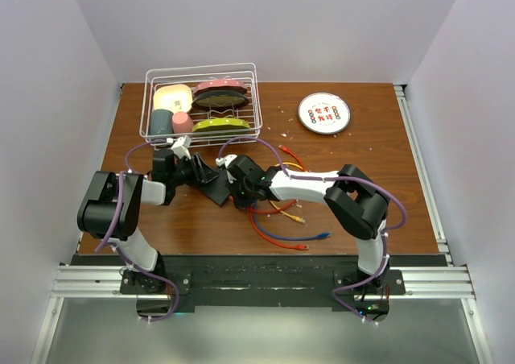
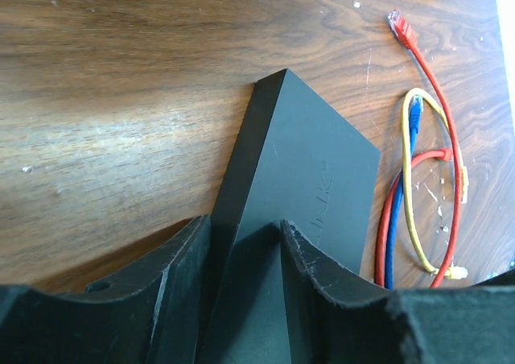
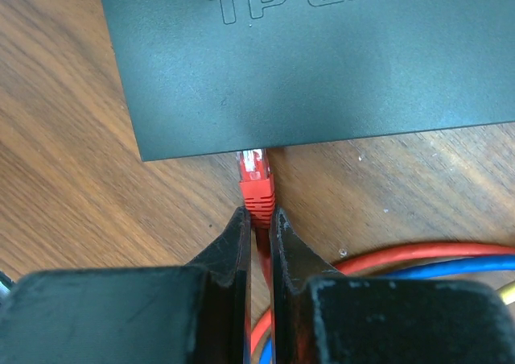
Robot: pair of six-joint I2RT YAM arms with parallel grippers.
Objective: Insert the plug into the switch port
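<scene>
The switch (image 1: 212, 184) is a flat matte-black box on the wooden table, also seen in the left wrist view (image 2: 310, 179) and the right wrist view (image 3: 322, 58). My left gripper (image 2: 245, 235) is shut on the switch's near end, one finger on each face. My right gripper (image 3: 257, 219) is shut on a red plug (image 3: 256, 183) of a red cable (image 1: 269, 229). The plug's clear tip sits right at the switch's near edge, under its rim; the sockets themselves are hidden.
A white wire basket (image 1: 201, 102) with dishes and cups stands behind the left arm. A round white disc with red marks (image 1: 323, 113) lies back right. Yellow (image 2: 410, 219), blue (image 2: 394, 227) and red cables (image 2: 438, 98) lie looped right of the switch.
</scene>
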